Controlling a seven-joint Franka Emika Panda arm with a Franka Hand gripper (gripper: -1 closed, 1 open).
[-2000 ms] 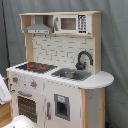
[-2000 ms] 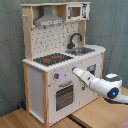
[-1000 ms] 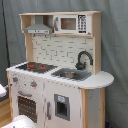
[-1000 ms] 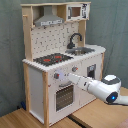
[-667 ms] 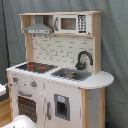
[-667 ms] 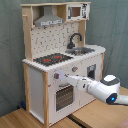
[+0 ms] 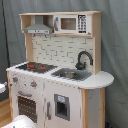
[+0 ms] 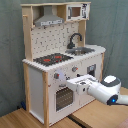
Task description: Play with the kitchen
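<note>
Apparently the play has barely begun. The large white and pale-wood toy kitchen (image 8: 62, 65) stands upright on a pale wooden floor (image 8: 95, 116) before a grey curtain (image 7: 114, 40), with its oven door (image 8: 63, 97) shut and nothing visibly opened or shifted. In the second exterior view, the white robot arm (image 8: 102, 90) reaches from the second exterior view's right, its gripper (image 8: 75, 82) close against the front panel just under the row of knobs (image 8: 58, 76), above the oven door. The jaws are apart; whether they touch anything cannot be told. Turning a knob or opening a door seems still to come. The first exterior view shows the silver sink (image 7: 70, 74), black faucet (image 7: 83, 60) and small microwave (image 7: 70, 23) more squarely, but only white parts of the arm at its left and bottom edges.
</note>
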